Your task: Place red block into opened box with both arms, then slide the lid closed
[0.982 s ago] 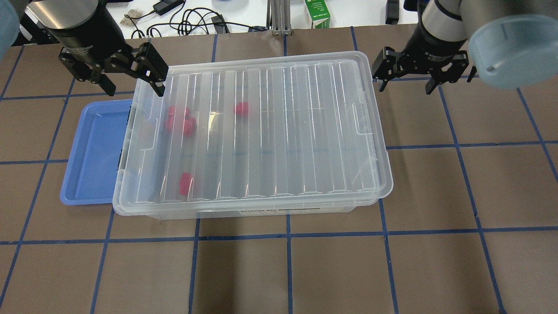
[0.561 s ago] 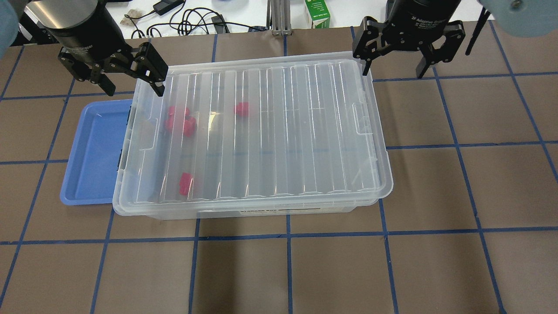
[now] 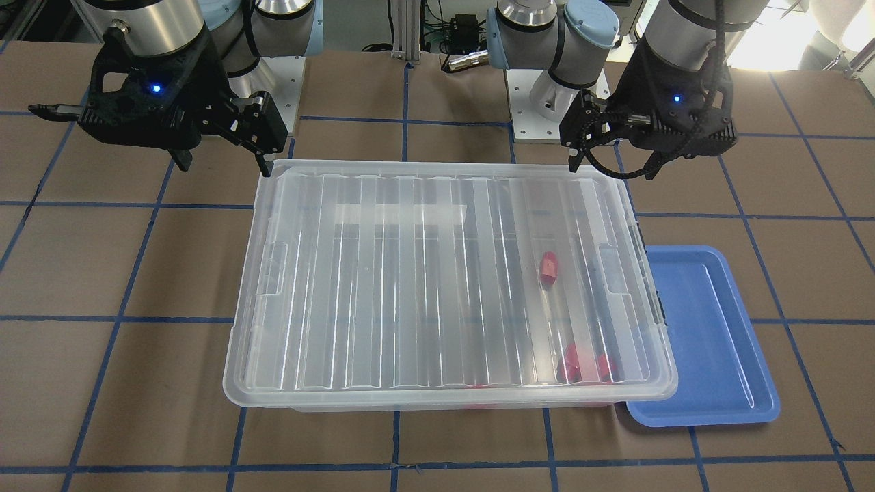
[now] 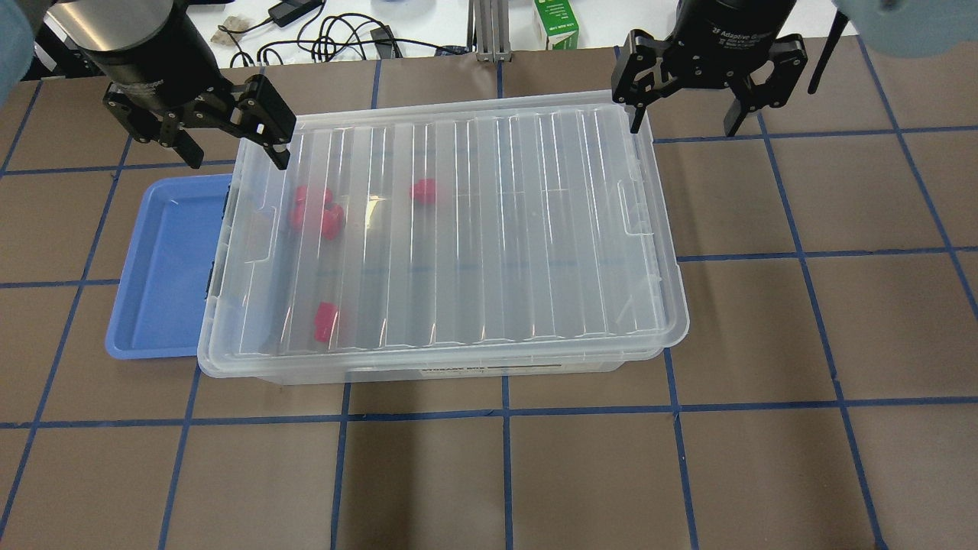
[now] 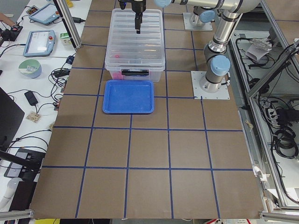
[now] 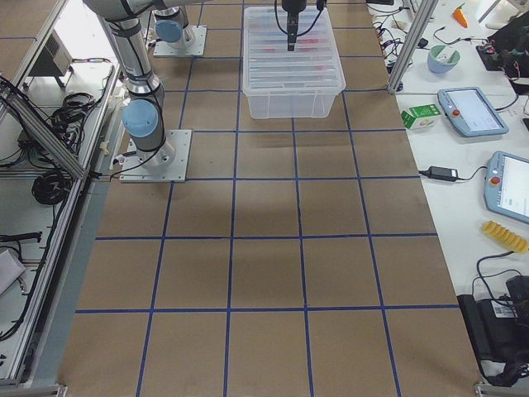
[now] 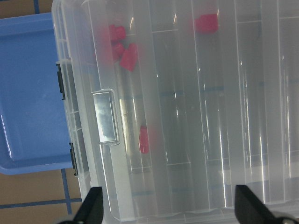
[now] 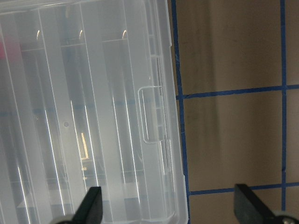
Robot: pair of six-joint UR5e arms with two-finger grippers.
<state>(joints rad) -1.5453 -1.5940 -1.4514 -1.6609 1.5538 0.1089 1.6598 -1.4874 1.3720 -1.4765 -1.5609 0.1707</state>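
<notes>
The ribbed clear lid [image 4: 497, 229] lies flat over the clear box [image 4: 458, 373] and covers it. Several red blocks show blurred through the lid: a cluster [image 4: 313, 210], one [image 4: 422, 191] further in, one [image 4: 326, 321] near the front; the front-facing view shows several [image 3: 549, 268] too. My left gripper [image 4: 233, 153] is open and straddles the lid's far left corner, empty. My right gripper [image 4: 682, 126] is open, with one finger at the lid's far right corner and the other over the table. In the wrist views both grippers [image 7: 170, 210] [image 8: 170, 210] show wide-spread fingers and nothing between them.
A blue tray [image 4: 164, 267] lies against the box's left end, partly under its rim. Cables [image 4: 336, 38] and a green carton [image 4: 555, 23] sit beyond the table's far edge. Brown table with blue tape lines surrounds the box.
My right gripper has swung up and to the left, from beside the box's far right corner to over that corner. The left gripper, lid and blocks have not moved.
</notes>
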